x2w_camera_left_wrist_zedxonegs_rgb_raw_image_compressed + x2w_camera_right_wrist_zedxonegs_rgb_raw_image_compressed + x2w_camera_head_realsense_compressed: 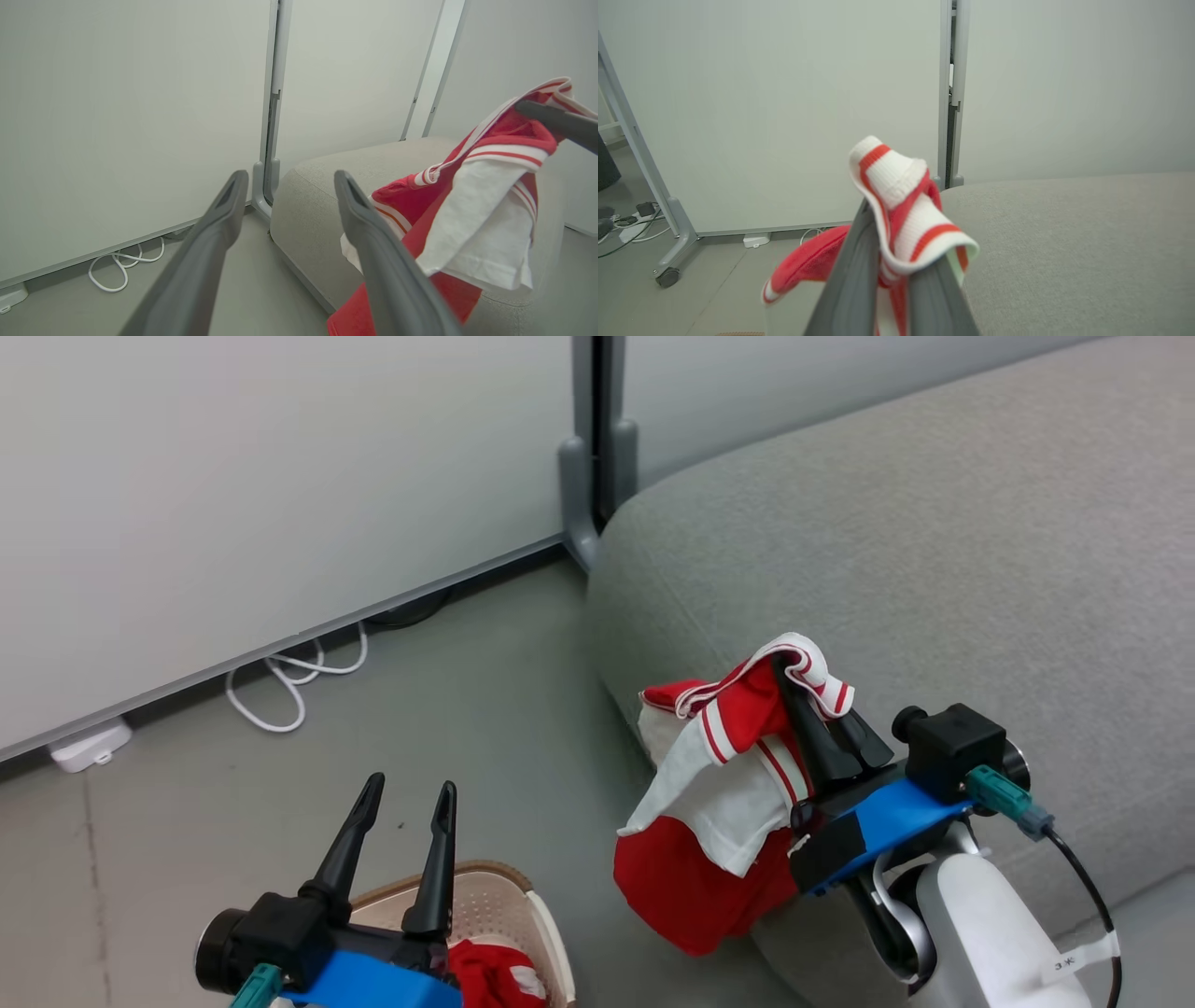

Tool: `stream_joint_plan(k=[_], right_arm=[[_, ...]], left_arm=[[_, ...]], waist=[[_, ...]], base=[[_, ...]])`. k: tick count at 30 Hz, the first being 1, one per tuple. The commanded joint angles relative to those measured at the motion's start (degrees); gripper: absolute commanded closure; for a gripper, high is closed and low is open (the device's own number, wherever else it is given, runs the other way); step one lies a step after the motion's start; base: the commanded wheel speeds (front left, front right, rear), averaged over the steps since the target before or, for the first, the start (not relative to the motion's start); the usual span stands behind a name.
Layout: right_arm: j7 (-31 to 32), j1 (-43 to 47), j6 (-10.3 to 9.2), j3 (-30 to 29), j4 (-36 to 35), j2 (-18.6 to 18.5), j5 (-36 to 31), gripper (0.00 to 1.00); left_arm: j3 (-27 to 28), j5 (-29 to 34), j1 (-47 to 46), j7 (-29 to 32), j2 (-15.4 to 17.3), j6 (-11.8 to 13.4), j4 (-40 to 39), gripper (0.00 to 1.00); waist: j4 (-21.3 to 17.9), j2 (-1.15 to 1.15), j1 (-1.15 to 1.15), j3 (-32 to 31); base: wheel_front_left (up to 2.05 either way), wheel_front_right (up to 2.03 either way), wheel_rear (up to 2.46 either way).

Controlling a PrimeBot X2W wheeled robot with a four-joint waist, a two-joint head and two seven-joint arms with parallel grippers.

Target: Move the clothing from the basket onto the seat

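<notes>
Grey floor [448,728] lies left in the head view; lower right, our right gripper [782,668] pinches the clothing [719,803] at the seat [887,569] edge: we should carry it further over before releasing. Lower left, the basket [495,875] holds one red garment [487,978]. Left wrist view: left gripper [290,179] spread, empty. Right wrist view: cuff [896,184] squeezed.

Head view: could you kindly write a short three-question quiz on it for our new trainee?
1. True or false: the right pincer is shut on a bright red fabric garment with white striped trim.
2. The open left pincer is poised nearest to: A the oval cream perforated plastic basket; B a wooden table; C a metal sink.
3. What lies in the basket?
Key: 1 true; 2 A; 3 another red and white garment.
</notes>
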Motion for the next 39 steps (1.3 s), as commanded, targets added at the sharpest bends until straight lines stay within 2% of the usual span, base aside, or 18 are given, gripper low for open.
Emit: stream_joint_plan(k=[1,5,11,22,27,34,39], right_arm=[[0.2,0.7,0.03,-0.1,-0.8,-0.1,0.4,1.00],[0.4,1.7,0.03,-0.5,-2.1,-0.1,0.5,1.00],[1.4,2.8,0.03,-2.0,-3.5,-0.1,-0.6,1.00],[2.7,0.6,0.03,-6.7,-5.1,-0.1,0.3,1.00],[4.7,-7.0,0.03,-10.9,-3.0,-0.1,3.3,1.00],[8.9,-23.0,0.03,-18.1,-0.7,-0.2,-2.1,1.00],[12.1,-34.5,0.01,-24.9,-1.3,-3.8,-3.6,1.00]], left_arm=[[0.0,0.3,-0.9,-0.2,0.1,-0.5,-0.1,0.00],[-0.5,0.0,-1.0,-0.2,0.4,-0.4,-0.2,0.00],[-1.5,-0.4,-2.1,-0.2,1.1,-0.3,-0.1,0.00],[-2.9,-0.6,-3.8,-0.2,1.3,-0.3,0.3,0.00],[-2.9,-0.6,-5.4,-0.2,1.5,-0.3,-0.3,0.00],[-4.9,0.1,-9.7,-0.2,2.9,-0.3,-2.2,0.00],[-5.8,0.8,-13.1,-0.2,4.4,-0.3,-4.6,0.00]], waist=[[-1.7,0.00,0.00,0.7],[-3.5,0.00,0.00,1.1],[-4.2,0.00,0.00,1.6],[-2.7,0.00,0.00,3.9],[-1.5,0.00,0.00,6.5],[1.4,0.00,0.00,13.5],[3.5,0.00,0.00,20.2]], base=[[0.00,0.00,0.00],[0.00,0.00,0.00],[0.00,0.00,0.00],[0.00,0.00,0.00],[0.00,0.00,0.00],[0.00,0.00,0.00],[0.00,0.00,0.00]])
